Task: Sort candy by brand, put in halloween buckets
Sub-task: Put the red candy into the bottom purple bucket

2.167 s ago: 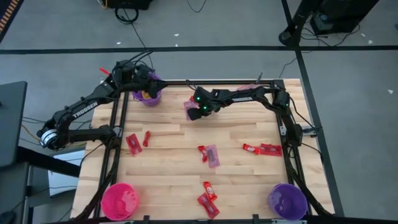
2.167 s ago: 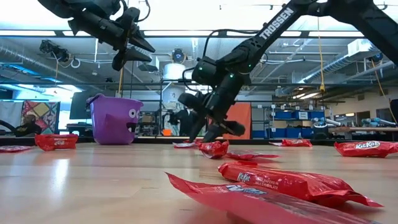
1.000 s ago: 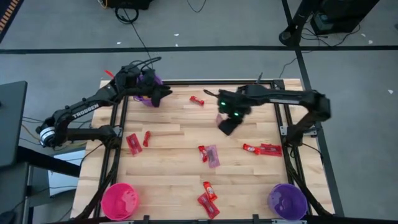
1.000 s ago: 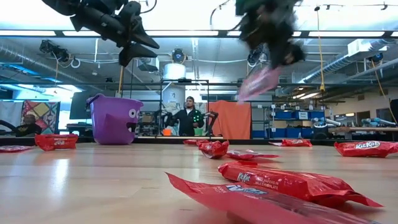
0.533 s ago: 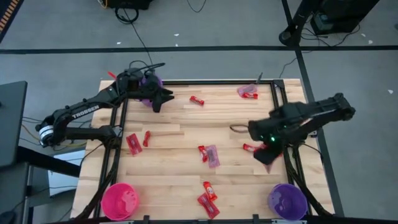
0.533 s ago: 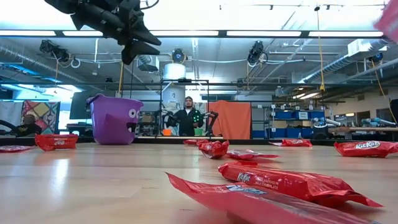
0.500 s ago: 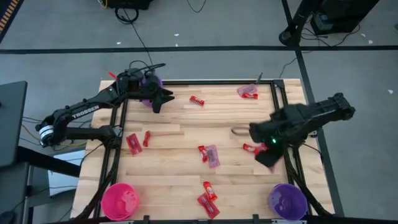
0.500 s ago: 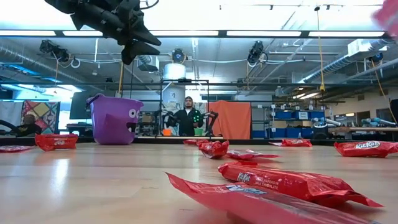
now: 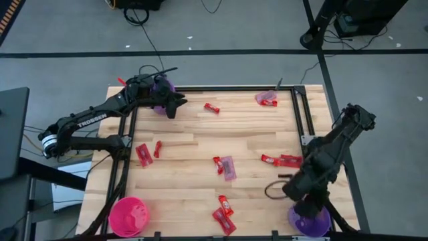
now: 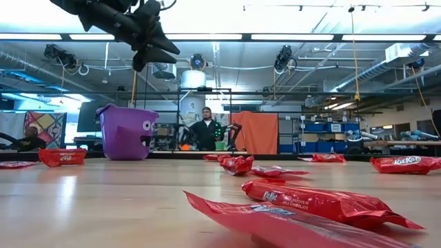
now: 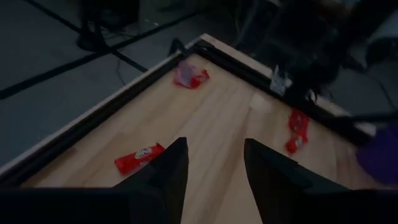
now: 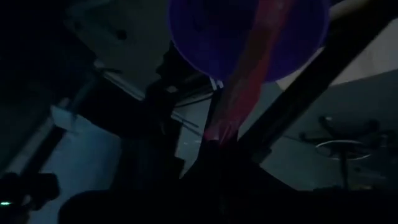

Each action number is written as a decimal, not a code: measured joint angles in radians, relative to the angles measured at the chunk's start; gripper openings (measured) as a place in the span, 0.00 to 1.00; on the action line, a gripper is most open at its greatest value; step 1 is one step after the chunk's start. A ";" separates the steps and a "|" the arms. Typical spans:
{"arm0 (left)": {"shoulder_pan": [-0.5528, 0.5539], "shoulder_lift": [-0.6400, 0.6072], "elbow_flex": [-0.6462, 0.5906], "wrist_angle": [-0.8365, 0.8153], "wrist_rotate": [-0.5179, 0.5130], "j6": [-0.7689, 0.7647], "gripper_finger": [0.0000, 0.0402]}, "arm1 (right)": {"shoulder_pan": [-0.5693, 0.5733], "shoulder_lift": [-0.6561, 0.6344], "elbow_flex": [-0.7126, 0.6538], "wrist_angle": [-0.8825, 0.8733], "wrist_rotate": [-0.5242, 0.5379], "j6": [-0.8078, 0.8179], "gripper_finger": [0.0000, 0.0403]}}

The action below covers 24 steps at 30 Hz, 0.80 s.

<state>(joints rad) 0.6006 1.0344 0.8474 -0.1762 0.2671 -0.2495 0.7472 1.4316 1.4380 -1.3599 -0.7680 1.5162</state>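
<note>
Right gripper (image 12: pixel 217 140): above the near-right purple bucket (image 9: pixel 309 221), clamped on a mauve-purple packet (image 12: pixel 245 74) hanging over the bucket's mouth.

Left gripper (image 9: pixel 179 102): raised beside the far-left purple bucket (image 9: pixel 160 88), fingers (image 11: pixel 171 168) parted, holding nothing.

Pink bucket (image 9: pixel 128 215): near-left corner of the desk (image 9: pixel 194 181).

Candy: red bars (image 9: pixel 282 160) scattered on the desk between the buckets; one purple packet (image 9: pixel 229 167) mid-desk beside a red bar.
</note>
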 joint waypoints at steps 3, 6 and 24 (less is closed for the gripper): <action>0.000 0.000 0.000 0.007 -0.047 -0.098 0.40 | 0.047 0.032 0.000 0.023 0.058 -0.014 0.02; 0.000 0.000 0.000 0.000 -0.058 -0.150 0.40 | 0.078 0.063 0.000 0.020 0.110 -0.028 0.05; -0.087 0.027 0.000 -0.079 -0.147 -0.369 0.40 | 0.101 0.130 0.000 -0.002 0.462 -0.199 0.38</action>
<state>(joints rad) 0.5135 1.0613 0.8471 -0.2553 0.1203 -0.6190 0.8479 1.5612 1.4380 -1.3621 -0.3060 1.3176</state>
